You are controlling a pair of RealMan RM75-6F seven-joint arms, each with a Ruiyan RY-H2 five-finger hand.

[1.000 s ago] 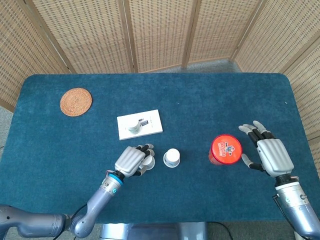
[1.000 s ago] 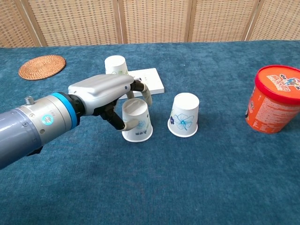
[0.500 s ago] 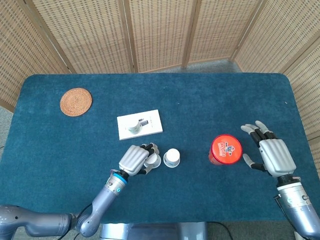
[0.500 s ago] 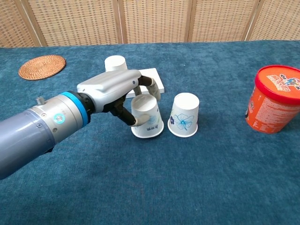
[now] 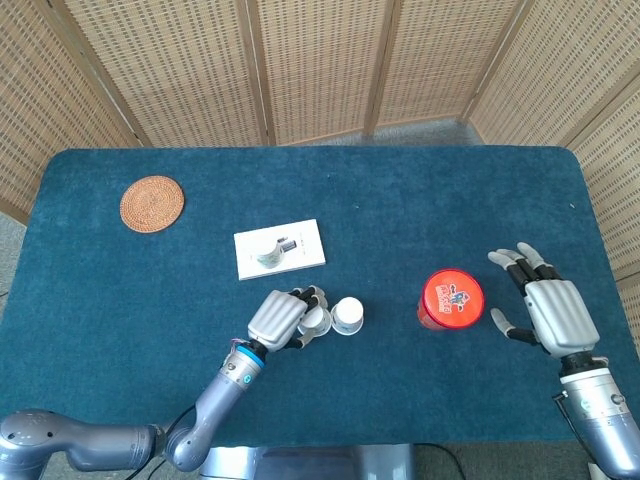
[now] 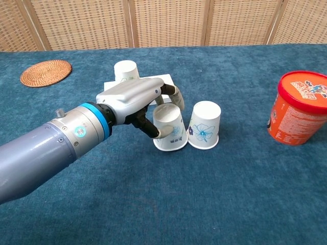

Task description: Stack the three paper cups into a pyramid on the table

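My left hand [image 6: 138, 97] [image 5: 283, 318] grips an upside-down white paper cup [image 6: 169, 127] [image 5: 317, 319] on the blue table. That cup now touches a second upside-down cup [image 6: 204, 124] [image 5: 348, 316] with a blue flower print, just to its right. A third cup [image 6: 126, 70] [image 5: 267, 251] stands upside down on a white card [image 5: 280, 248] behind them. My right hand [image 5: 545, 305] hovers open at the table's right, beside the red tub, holding nothing; the chest view does not show it.
A red-lidded orange tub [image 5: 451, 298] [image 6: 299, 107] stands right of the cups. A round woven coaster [image 5: 152, 203] [image 6: 46, 72] lies at the far left. Wicker screens close off the back of the table [image 5: 420, 200].
My left hand has slid its cup to the right until it meets the flower-print cup, nudging that one slightly rightward. The right hand has drifted a little rightward.
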